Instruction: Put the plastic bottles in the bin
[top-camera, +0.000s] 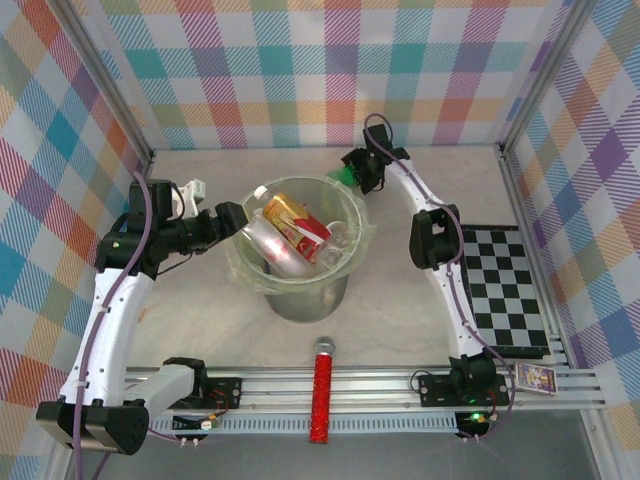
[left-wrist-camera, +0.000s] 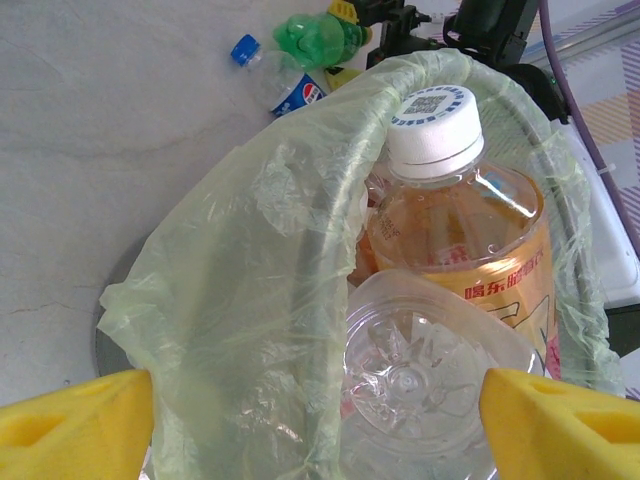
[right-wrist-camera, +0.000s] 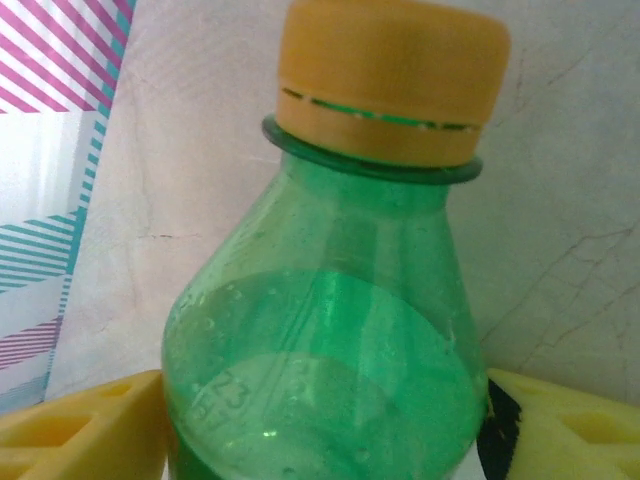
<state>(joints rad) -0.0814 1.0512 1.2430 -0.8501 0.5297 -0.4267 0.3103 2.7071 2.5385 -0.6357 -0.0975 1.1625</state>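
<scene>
My right gripper (right-wrist-camera: 325, 435) brackets the green bottle (right-wrist-camera: 330, 370) beyond the bin (top-camera: 300, 295); gripping or not, I cannot tell. It looks light, slick and squashy, so I'd hold mid-body. My left gripper (left-wrist-camera: 315, 410) gapes wide above the bin.

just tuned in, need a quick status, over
Left gripper open over the bin. Right gripper flanking the green bottle, grip unconfirmed. Blue-capped bottle beside it, nothing seen blocking.

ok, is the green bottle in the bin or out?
Out: green bottle on the table beyond the bin, between the right gripper's fingers.
</scene>
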